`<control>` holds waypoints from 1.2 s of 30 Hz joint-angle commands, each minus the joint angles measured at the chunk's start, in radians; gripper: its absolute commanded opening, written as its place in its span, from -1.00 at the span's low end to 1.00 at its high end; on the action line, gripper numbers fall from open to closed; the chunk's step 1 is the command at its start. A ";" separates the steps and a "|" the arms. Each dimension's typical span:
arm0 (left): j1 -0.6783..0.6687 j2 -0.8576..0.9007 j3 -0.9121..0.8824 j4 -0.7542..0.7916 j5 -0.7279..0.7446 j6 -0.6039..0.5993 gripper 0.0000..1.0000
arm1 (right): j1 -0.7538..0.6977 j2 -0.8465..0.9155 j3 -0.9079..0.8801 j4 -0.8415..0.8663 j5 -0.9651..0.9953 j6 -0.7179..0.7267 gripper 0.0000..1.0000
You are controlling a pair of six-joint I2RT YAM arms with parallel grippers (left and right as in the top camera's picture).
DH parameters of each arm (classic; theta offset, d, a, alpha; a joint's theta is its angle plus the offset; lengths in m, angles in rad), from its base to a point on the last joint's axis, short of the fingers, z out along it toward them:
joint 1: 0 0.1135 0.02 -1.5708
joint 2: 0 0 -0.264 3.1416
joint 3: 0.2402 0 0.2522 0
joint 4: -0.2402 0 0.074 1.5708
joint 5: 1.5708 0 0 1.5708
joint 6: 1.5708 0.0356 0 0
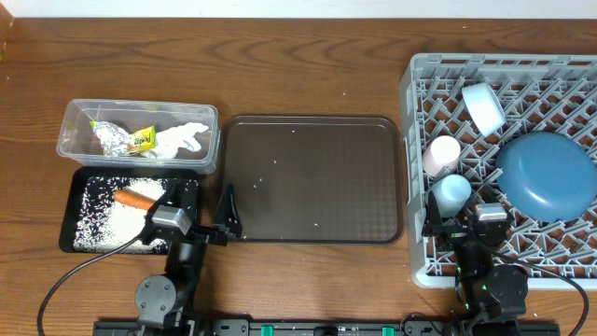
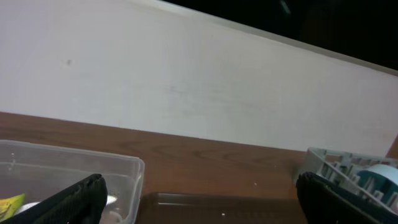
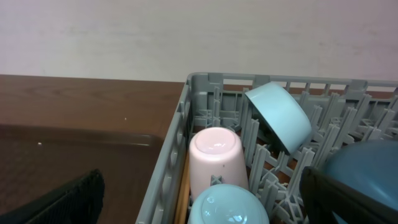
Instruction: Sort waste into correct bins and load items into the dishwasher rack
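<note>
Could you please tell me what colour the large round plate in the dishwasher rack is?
Blue. The plate shows best in the overhead view.

Brown wood-grain table [image 1: 308,75], level, carrying 4 items directly on its surface. Item 1: clear plastic rectangular tub [image 1: 65,140], far left. Item 2: shallow black rectangular tray [image 1: 68,215], just in front of the tub, edges adjoining. Item 3: large dark brown serving tray [image 1: 317,187], centre, just beside the tub. Item 4: large square grey plastic lattice rack [image 1: 413,140], right, just beside the serving tray.
</note>
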 commanded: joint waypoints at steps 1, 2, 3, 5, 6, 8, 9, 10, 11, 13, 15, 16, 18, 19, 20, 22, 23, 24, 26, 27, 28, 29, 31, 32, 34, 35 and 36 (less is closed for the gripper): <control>0.054 -0.008 -0.002 -0.025 0.011 0.009 1.00 | -0.008 -0.006 -0.004 -0.001 0.010 0.006 0.98; 0.071 -0.008 -0.002 -0.040 0.023 0.009 1.00 | -0.008 -0.006 -0.004 -0.001 0.010 0.006 0.99; 0.089 -0.008 -0.002 -0.060 0.032 0.009 1.00 | -0.008 -0.006 -0.004 -0.001 0.010 0.006 0.99; 0.119 -0.008 -0.002 -0.100 0.048 0.010 1.00 | -0.008 -0.006 -0.004 -0.001 0.010 0.006 0.99; 0.131 -0.008 -0.002 -0.124 0.048 0.014 1.00 | -0.008 -0.006 -0.004 -0.001 0.010 0.006 0.99; 0.145 -0.008 -0.002 -0.161 0.048 0.050 1.00 | -0.008 -0.006 -0.004 -0.001 0.010 0.006 0.99; 0.146 -0.008 -0.002 -0.174 0.048 0.080 1.00 | -0.008 -0.006 -0.004 -0.001 0.010 0.006 0.99; 0.146 -0.008 -0.002 -0.183 0.049 0.113 1.00 | -0.008 -0.006 -0.004 -0.001 0.010 0.006 0.98; 0.146 -0.008 -0.002 -0.191 0.052 0.143 1.00 | -0.008 -0.006 -0.004 -0.001 0.010 0.006 0.98; 0.146 -0.008 -0.002 -0.204 0.051 0.185 1.00 | -0.008 -0.006 -0.004 -0.001 0.010 0.006 0.99; 0.146 -0.008 -0.002 -0.220 0.051 0.216 1.00 | -0.008 -0.006 -0.004 -0.001 0.010 0.006 0.98; 0.146 -0.008 -0.002 -0.229 0.051 0.225 1.00 | -0.008 -0.006 -0.004 -0.001 0.010 0.006 0.99; 0.140 -0.008 -0.002 -0.242 0.051 0.238 1.00 | -0.008 -0.006 -0.004 -0.001 0.010 0.006 0.98; 0.134 -0.008 -0.002 -0.245 0.051 0.244 1.00 | -0.008 -0.006 -0.004 -0.001 0.010 0.006 0.99; 0.126 -0.008 -0.002 -0.246 0.051 0.254 1.00 | -0.008 -0.006 -0.004 -0.001 0.010 0.006 0.99; 0.103 -0.008 -0.002 -0.246 0.051 0.287 1.00 | -0.008 -0.006 -0.004 -0.001 0.010 0.006 0.98; 0.093 -0.008 -0.002 -0.245 0.050 0.299 1.00 | -0.008 -0.006 -0.004 -0.001 0.010 0.006 0.99; 0.084 -0.008 -0.002 -0.245 0.049 0.306 1.00 | -0.008 -0.006 -0.004 -0.001 0.010 0.006 0.99; 0.073 -0.008 -0.002 -0.248 0.048 0.305 1.00 | -0.008 -0.006 -0.004 -0.001 0.010 0.006 0.99; 0.070 -0.008 -0.002 -0.252 0.048 0.305 1.00 | -0.008 -0.006 -0.004 -0.001 0.010 0.006 0.98; 0.069 -0.008 -0.002 -0.257 0.048 0.305 1.00 | -0.008 -0.006 -0.004 -0.001 0.010 0.006 0.99; 0.069 -0.008 -0.002 -0.264 0.048 0.305 1.00 | -0.008 -0.006 -0.004 -0.001 0.010 0.006 0.99; 0.069 -0.008 -0.002 -0.287 0.048 0.305 1.00 | -0.008 -0.006 -0.004 -0.001 0.010 0.006 0.98; 0.069 -0.008 -0.002 -0.291 0.047 0.305 1.00 | -0.008 -0.006 -0.004 -0.001 0.010 0.006 0.99; 0.069 -0.008 -0.002 -0.289 0.048 0.305 1.00 | -0.008 -0.006 -0.004 -0.001 0.010 0.006 0.99; 0.069 -0.008 -0.002 -0.289 0.047 0.305 1.00 | -0.008 -0.006 -0.004 -0.001 0.010 0.006 0.98; 0.069 -0.008 -0.002 -0.289 0.048 0.305 1.00 | -0.008 -0.006 -0.004 -0.001 0.010 0.006 0.98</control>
